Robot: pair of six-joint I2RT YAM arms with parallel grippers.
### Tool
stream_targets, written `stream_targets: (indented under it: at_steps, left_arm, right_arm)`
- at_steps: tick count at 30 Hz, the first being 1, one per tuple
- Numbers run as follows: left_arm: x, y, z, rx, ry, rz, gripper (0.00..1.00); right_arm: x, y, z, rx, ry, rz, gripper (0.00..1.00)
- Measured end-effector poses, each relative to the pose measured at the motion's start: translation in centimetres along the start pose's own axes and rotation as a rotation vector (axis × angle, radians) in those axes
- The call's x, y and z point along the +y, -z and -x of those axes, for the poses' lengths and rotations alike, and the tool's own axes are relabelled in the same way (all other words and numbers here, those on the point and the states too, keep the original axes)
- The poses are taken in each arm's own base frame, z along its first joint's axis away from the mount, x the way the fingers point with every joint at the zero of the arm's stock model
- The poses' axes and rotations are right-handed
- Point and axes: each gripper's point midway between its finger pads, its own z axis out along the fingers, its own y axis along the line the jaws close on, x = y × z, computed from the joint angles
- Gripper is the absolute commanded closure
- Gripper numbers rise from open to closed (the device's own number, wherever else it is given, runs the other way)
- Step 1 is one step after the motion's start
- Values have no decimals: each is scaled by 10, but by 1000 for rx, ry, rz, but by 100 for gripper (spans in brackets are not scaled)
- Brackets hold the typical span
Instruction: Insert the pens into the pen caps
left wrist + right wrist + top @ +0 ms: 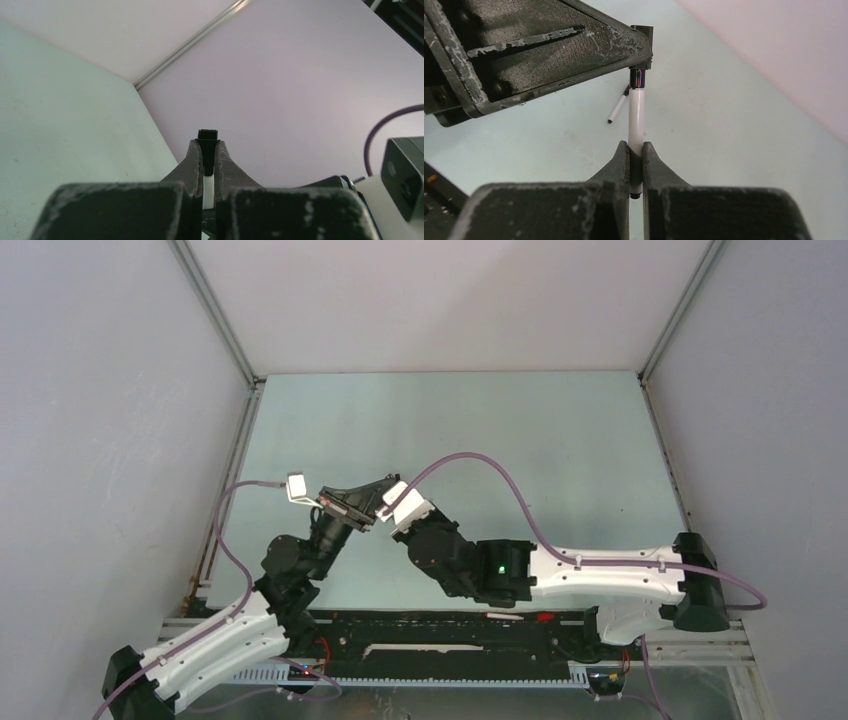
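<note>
My left gripper [207,147] is clamped on a black pen cap [207,134], whose end projects past the fingertips. A white pen barrel [208,192] shows between my fingers behind it. A purple cable [380,130] is noted at right.

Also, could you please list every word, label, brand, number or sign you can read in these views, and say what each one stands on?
None: no view shows any readable text.
The white pen in the right claw is plain, and so is the black pen cap in the left claw.
The green light on the right arm is only a dot, not a character.
</note>
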Motion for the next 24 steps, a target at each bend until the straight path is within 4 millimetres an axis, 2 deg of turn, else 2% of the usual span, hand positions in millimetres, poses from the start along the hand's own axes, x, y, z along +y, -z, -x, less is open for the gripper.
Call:
stream_targets:
  at_steps: [5, 11, 15, 24]
  left_arm:
    - [6, -5, 3, -15, 7, 37, 100]
    - [9, -6, 1, -11, 13, 49, 100]
    - [1, -6, 3, -13, 18, 15, 100]
    - [-38, 7, -8, 58, 19, -215, 100]
  right_arm:
    - [-4, -7, 1, 15, 53, -63, 100]
    - [-4, -8, -2, 38, 46, -28, 100]
    - [-4, -2, 4, 24, -62, 93, 100]
    - [1, 36, 18, -55, -384, 499, 100]
